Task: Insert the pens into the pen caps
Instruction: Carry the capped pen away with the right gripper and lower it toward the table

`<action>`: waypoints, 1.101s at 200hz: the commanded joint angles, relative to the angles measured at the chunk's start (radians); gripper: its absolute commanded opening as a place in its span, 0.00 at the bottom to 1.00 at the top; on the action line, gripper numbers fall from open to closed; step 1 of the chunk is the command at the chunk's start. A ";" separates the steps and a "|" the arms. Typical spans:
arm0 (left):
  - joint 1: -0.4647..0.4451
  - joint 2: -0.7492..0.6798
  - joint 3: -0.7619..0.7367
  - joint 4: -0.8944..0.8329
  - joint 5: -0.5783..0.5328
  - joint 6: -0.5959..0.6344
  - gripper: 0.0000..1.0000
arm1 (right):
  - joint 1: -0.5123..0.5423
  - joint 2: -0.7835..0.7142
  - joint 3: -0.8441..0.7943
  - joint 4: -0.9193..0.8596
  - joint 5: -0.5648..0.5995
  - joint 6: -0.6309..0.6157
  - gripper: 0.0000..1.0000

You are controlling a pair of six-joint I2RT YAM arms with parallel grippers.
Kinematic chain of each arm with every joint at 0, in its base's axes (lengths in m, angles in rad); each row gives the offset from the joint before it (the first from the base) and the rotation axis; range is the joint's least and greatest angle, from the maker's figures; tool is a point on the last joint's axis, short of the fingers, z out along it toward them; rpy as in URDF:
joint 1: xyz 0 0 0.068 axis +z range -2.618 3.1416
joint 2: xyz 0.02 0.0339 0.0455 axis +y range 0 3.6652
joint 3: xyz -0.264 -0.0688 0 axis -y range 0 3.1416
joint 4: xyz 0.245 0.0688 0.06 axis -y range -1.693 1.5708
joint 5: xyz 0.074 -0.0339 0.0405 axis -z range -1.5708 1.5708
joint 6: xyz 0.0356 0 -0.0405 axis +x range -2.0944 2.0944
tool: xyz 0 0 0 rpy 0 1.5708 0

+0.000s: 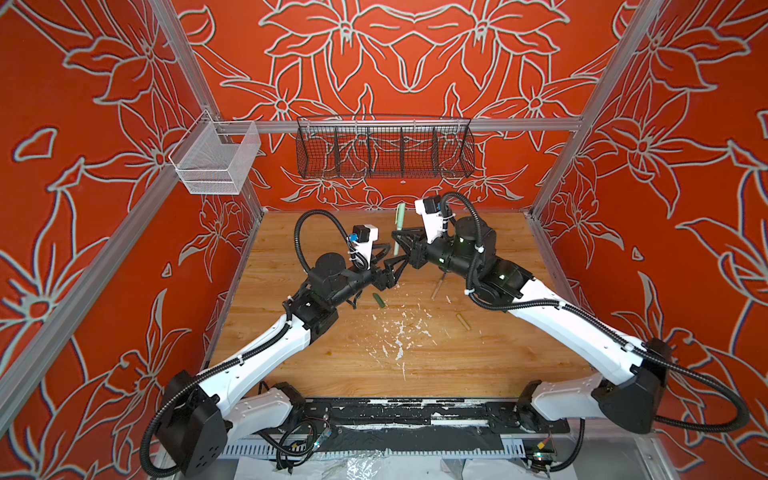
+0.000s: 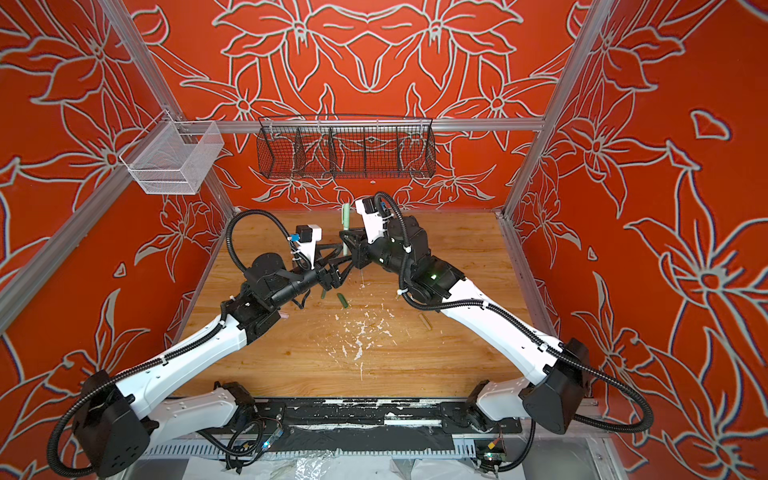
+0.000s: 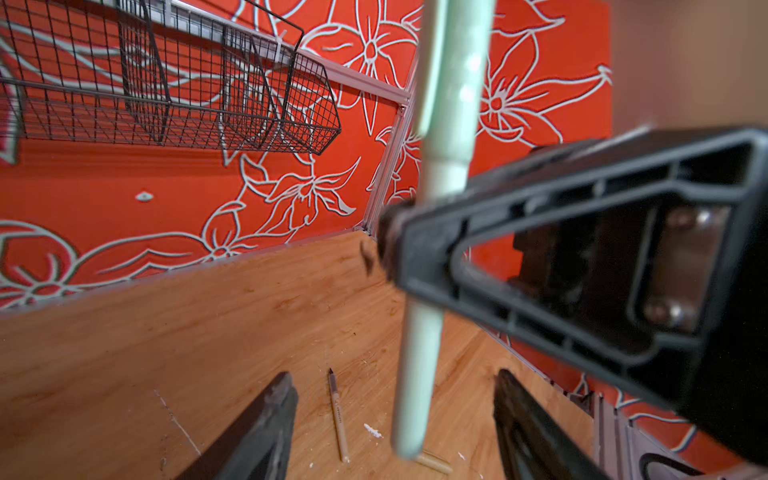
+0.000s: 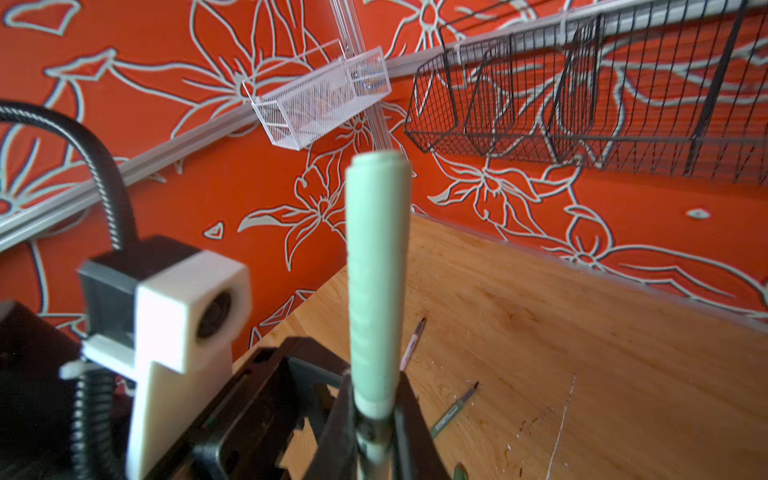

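Observation:
My right gripper [image 4: 374, 411] is shut on the light green pen [image 1: 397, 241], holding it upright above the back of the table. A light green pen cap [image 4: 376, 270] sits on the pen's upper end. My left gripper [image 3: 394, 375] is open, with its fingers [image 3: 266, 424] standing apart on either side of the pen's lower barrel [image 3: 417, 374] and not touching it. A tan pen [image 3: 337, 415] and a tan cap [image 1: 462, 321] lie on the wood. A dark green cap [image 1: 379, 300], a dark green pen [image 4: 453, 409] and a pale pink pen [image 4: 413, 343] also lie there.
White paint flecks [image 1: 399, 332] are scattered over the middle of the wooden table [image 1: 478, 361]. A black wire basket [image 1: 384, 149] hangs on the back rail and a white mesh basket [image 1: 214, 160] on the left wall's rail. Both arms meet near the table's back centre.

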 commanded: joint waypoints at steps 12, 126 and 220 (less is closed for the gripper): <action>-0.005 -0.056 -0.012 0.043 -0.055 0.000 0.82 | -0.064 0.009 0.085 -0.045 0.046 0.018 0.00; 0.024 -0.015 0.026 -0.197 -0.670 -0.160 0.97 | -0.338 0.238 -0.004 -0.249 -0.078 0.145 0.00; 0.076 0.016 0.052 -0.230 -0.575 -0.192 0.97 | -0.395 0.794 0.412 -0.638 -0.143 0.079 0.00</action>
